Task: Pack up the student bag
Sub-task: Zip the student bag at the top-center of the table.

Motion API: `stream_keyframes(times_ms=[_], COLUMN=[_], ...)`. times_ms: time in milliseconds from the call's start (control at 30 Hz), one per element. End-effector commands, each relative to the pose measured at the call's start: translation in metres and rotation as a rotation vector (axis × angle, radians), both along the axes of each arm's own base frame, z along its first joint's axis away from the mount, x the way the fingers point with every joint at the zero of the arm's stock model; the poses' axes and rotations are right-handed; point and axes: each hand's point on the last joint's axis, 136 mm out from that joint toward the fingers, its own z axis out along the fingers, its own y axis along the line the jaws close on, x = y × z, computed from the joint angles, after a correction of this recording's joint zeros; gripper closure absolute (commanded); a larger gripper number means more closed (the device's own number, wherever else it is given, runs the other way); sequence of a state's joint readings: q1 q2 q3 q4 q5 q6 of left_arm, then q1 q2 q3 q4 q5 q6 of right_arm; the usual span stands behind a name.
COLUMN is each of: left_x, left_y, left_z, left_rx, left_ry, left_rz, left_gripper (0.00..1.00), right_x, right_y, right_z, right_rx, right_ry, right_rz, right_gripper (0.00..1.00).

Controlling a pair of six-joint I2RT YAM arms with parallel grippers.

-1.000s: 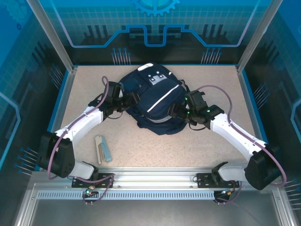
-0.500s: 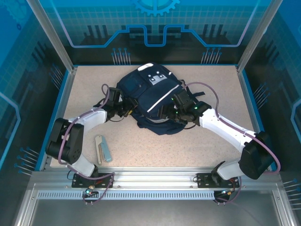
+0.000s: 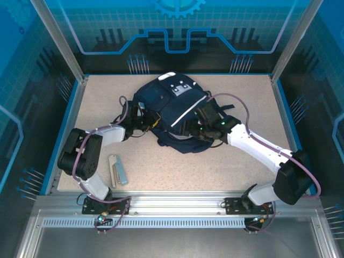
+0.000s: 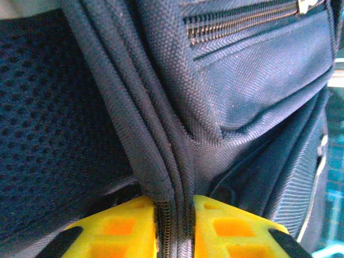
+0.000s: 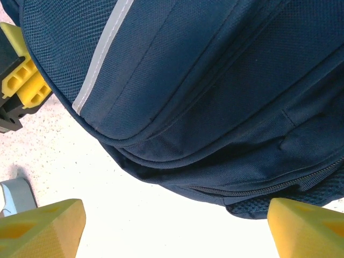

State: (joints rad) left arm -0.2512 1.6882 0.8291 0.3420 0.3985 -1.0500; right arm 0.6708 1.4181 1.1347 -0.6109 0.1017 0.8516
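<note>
The student bag (image 3: 177,107), dark navy with a white stripe and a pale patch near its top, lies at the back middle of the table. My left gripper (image 3: 152,119) is at the bag's left side, shut on a folded seam with a zipper (image 4: 172,177), pinched between the yellow fingers (image 4: 231,226). My right gripper (image 3: 189,128) sits low at the bag's front right edge. It is open, and its wide-set yellow fingertips (image 5: 43,226) stand on either side of bare table just below the bag's lower edge (image 5: 215,183). The left gripper's yellow fingers (image 5: 24,80) show beyond the bag.
A flat grey and pale blue item (image 3: 118,170) lies on the speckled table (image 3: 226,166) at the front left, near the left arm's base. Blue-edged walls close the table on the left, back and right.
The left gripper has closed on the bag's seam and its arm has folded closer to the bag. The right arm came in to the bag's front right edge, then held still.
</note>
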Motion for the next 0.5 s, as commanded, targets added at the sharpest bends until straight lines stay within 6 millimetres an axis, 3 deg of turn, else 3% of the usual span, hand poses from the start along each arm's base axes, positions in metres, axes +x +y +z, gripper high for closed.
stream_keyframes(times_ms=[0, 100, 233, 467], left_x=[0.009, 0.007, 0.002, -0.014], left_y=[-0.009, -0.011, -0.018, -0.053], left_z=[0.026, 0.038, 0.055, 0.078], left_rx=[-0.092, -0.102, -0.114, -0.12], left_ry=[-0.104, -0.124, -0.148, -0.155], left_rz=[-0.027, -0.035, -0.058, -0.147], left_gripper=[0.85, 0.93, 0.99, 1.0], right_x=[-0.002, -0.005, -0.011, -0.009], right_y=[0.004, 0.012, 0.04, 0.085], right_z=[0.007, 0.01, 0.005, -0.006], right_rx=[-0.077, -0.138, -0.163, -0.085], right_ry=[-0.03, -0.048, -0.043, -0.021], right_rz=[0.025, 0.049, 0.098, 0.092], right_gripper=[0.13, 0.15, 0.21, 0.39])
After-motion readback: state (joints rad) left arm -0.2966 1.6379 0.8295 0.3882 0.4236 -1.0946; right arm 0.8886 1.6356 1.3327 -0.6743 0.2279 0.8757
